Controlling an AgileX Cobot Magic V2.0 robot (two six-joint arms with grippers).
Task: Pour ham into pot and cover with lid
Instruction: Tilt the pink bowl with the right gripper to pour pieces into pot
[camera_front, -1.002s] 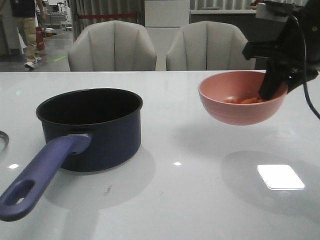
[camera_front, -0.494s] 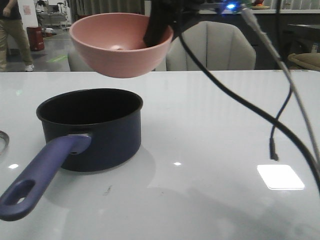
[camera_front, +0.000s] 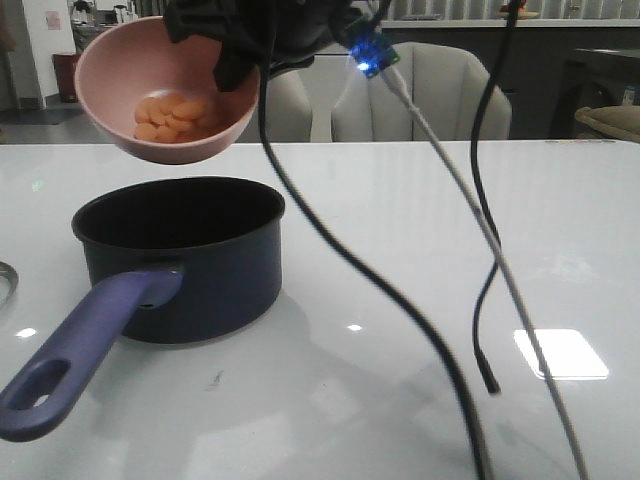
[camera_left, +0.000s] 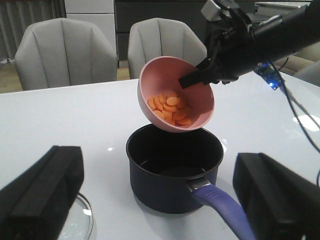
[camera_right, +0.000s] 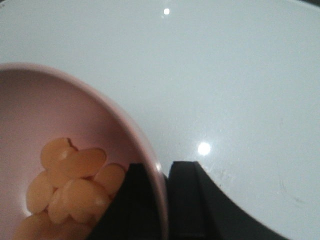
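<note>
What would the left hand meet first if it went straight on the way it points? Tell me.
Probably the pot: in the left wrist view it sits straight ahead between the open fingers, its purple handle toward the hand. The pink bowl hangs above that line. Depth is uncertain.

Overhead lamps leave a bright rectangular glare patch on the glossy white table, well to the side of the right gripper, plus 2 small glints. The pot casts soft shadows. The right wrist view is close and blurred; the table behind is bright.
</note>
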